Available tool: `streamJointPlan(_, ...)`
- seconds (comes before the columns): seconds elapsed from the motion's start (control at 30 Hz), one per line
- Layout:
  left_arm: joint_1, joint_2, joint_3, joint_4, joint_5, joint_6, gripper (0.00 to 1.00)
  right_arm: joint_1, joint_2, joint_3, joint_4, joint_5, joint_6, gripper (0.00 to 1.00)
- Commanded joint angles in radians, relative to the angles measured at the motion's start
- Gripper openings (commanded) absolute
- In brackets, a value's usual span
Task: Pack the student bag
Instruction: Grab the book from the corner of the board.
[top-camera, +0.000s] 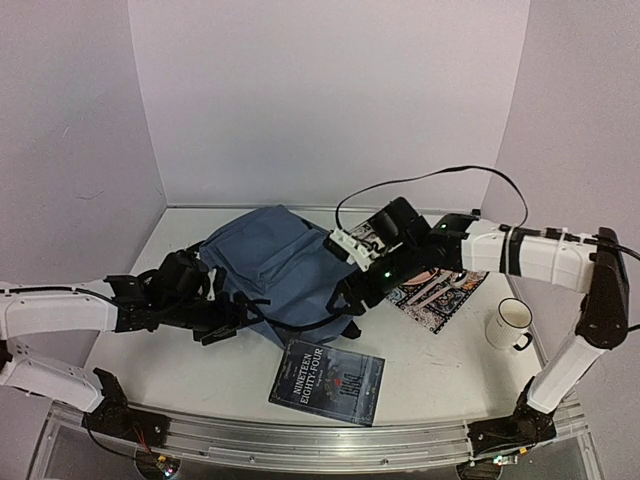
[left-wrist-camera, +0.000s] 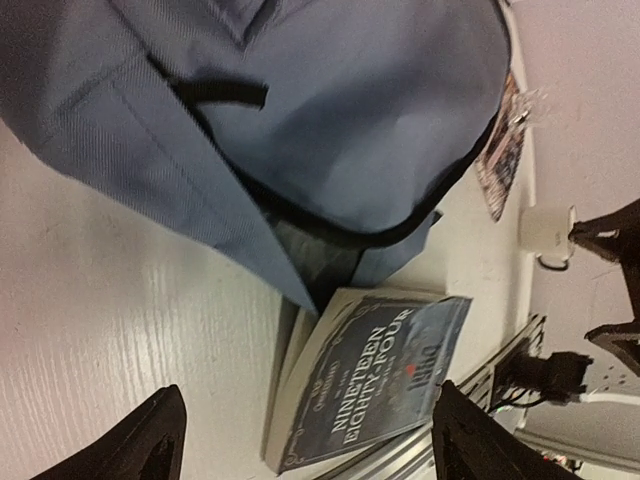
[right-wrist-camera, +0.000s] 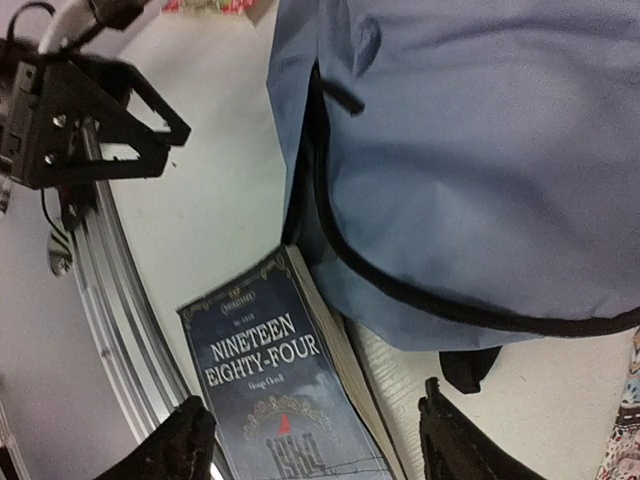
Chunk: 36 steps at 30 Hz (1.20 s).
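The student bag (top-camera: 270, 255), a soft grey-blue backpack with black zipper lines and straps, lies in the middle of the table. A dark book titled Nineteen Eighty-Four (top-camera: 327, 382) lies flat just in front of it, its far edge at the bag's lower rim. My left gripper (top-camera: 228, 318) is at the bag's left front side. It is open, and in its wrist view the bag (left-wrist-camera: 350, 110) and the book (left-wrist-camera: 375, 370) lie beyond its empty jaws. My right gripper (top-camera: 352, 298) hovers at the bag's right front corner, open and holding nothing. Below it are the book (right-wrist-camera: 270, 380) and the bag (right-wrist-camera: 480, 150).
A patterned magazine (top-camera: 435, 290) lies flat under the right arm, to the right of the bag. A white mug (top-camera: 510, 323) stands near the table's right edge. A metal rail (top-camera: 300, 440) runs along the near edge, and pale walls close the back and sides.
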Motion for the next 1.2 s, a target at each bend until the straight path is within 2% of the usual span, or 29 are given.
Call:
streamJointPlan(0.0, -0.066, 0.084, 0.03, -0.043, 0.02, 0.131, 0.86, 0.003, 0.096, -0.002, -0.134, -0.081, -0.186, 0.82)
streamJointPlan(0.23, -0.189, 0.192, 0.065, -0.066, -0.023, 0.181, 0.85, 0.003, 0.292, 0.073, -0.225, -0.124, -0.284, 0.82)
streamJointPlan(0.4, -0.206, 0.216, 0.069, -0.068, -0.022, 0.202, 0.83, 0.003, 0.384, 0.109, -0.242, -0.138, -0.327, 0.8)
streamJointPlan(0.83, -0.232, 0.286, 0.098, -0.069, -0.015, 0.226, 0.8, 0.013, 0.527, 0.156, -0.269, -0.313, -0.418, 0.69)
streamJointPlan(0.9, -0.239, 0.297, 0.103, -0.069, -0.015, 0.229, 0.79, 0.012, 0.547, 0.161, -0.27, -0.33, -0.42, 0.63)
streamJointPlan(1.0, -0.245, 0.302, 0.109, -0.068, -0.018, 0.231, 0.78, 0.013, 0.56, 0.179, -0.286, -0.346, -0.421, 0.42)
streamJointPlan(1.17, -0.245, 0.258, 0.106, -0.071, -0.057, 0.21, 0.77, 0.011, 0.494, 0.168, -0.29, -0.4, -0.422, 0.15)
